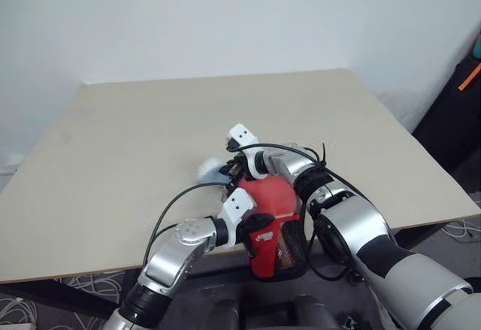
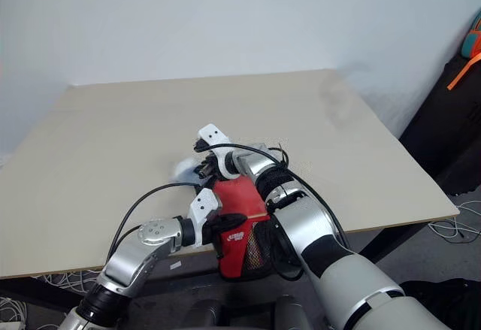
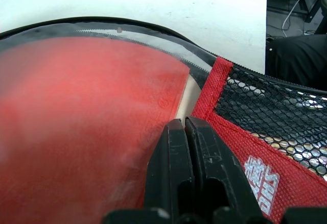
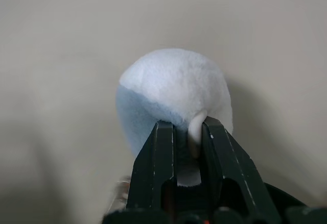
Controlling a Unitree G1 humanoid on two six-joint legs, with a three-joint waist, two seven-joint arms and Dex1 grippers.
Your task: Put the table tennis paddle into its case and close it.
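L gripper [image 1: 252,228] is pinched shut on the case [image 1: 276,251] at its red patch edge, holding it at the table's [image 1: 113,142] near edge. The table tennis paddle [image 1: 270,195] sits inside w/ red face behind the clear side. Case looks soft & floppy, paddle stiff & light. R gripper [image 4: 186,132] is clamped on a white-blue fluffy ball [image 4: 173,94] (zip pull, prob.), a good place to pull.
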